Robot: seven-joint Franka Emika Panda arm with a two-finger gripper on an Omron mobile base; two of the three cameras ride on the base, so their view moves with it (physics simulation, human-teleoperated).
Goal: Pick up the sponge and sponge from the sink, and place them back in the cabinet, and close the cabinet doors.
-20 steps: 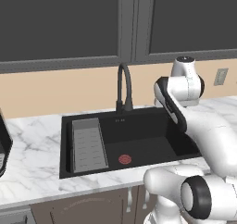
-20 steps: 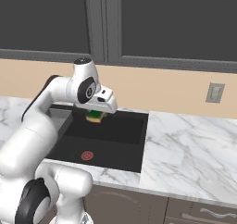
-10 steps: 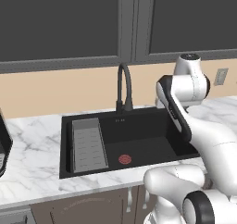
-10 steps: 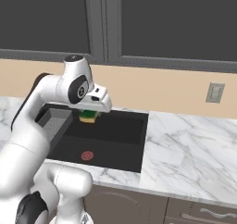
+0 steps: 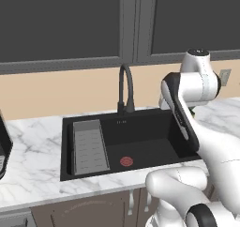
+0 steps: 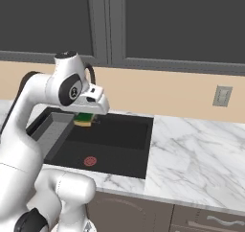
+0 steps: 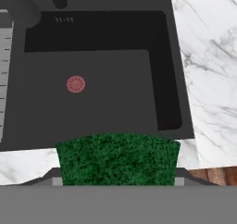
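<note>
My gripper (image 6: 86, 117) is shut on a sponge (image 6: 84, 121), green on top with a yellow layer beneath, and holds it in the air above the sink (image 6: 119, 140). The hand view looks straight down: the sponge's green face (image 7: 118, 157) fills the bottom, with the black sink basin (image 7: 106, 98) below it. In the left base view the sink (image 5: 150, 146) lies ahead and my own arm hides the hand. The cabinet and its doors are below the counter.
In the basin sit a red drain disc (image 5: 126, 162) and a grey ribbed tray (image 5: 89, 148) at the left end. A black arched faucet (image 5: 125, 87) stands behind. White marble counter (image 6: 191, 149) runs right, under a wall outlet (image 6: 222, 97). Dark glass-fronted cupboards (image 5: 61, 24) hang above.
The hand has drifted a little to the left in the right base view, with the sponge still in it. The arm's upper joint has swung along; the sink has not changed.
</note>
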